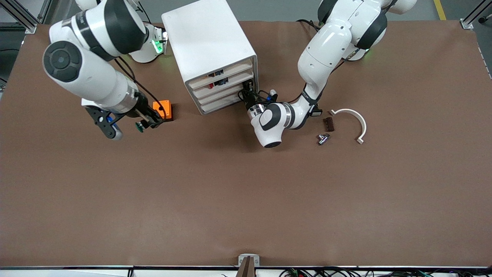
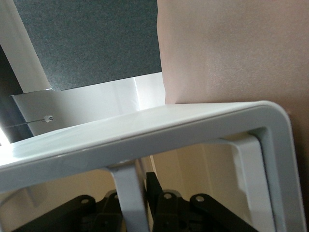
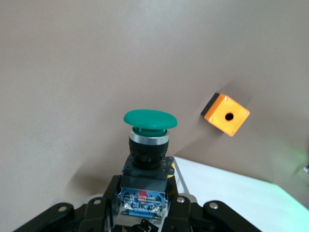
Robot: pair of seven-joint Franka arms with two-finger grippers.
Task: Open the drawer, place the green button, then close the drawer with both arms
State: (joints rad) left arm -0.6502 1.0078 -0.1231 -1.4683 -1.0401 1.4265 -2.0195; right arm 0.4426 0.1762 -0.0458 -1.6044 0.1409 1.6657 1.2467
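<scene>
The white cabinet (image 1: 207, 42) stands at the table's middle, near the robots' bases. The drawer (image 1: 220, 96), third from top, looks pushed in like the other three. My left gripper (image 1: 247, 95) is at that drawer's front, at the end toward the left arm. In the left wrist view a white bar (image 2: 128, 193) of the drawer's front stands between its fingers (image 2: 153, 186), which look shut on it. My right gripper (image 1: 148, 122) is shut on the button (image 1: 139, 126), held above the table beside the orange box (image 1: 163, 109). The right wrist view shows the green cap (image 3: 149, 120) upright in the gripper (image 3: 145, 203).
The orange box with a round hole also shows in the right wrist view (image 3: 225, 114). Toward the left arm's end lie a brown block (image 1: 328, 124), a small metal part (image 1: 323, 138) and a white curved piece (image 1: 355, 119). Small dark parts show in the upper two drawers (image 1: 218, 79).
</scene>
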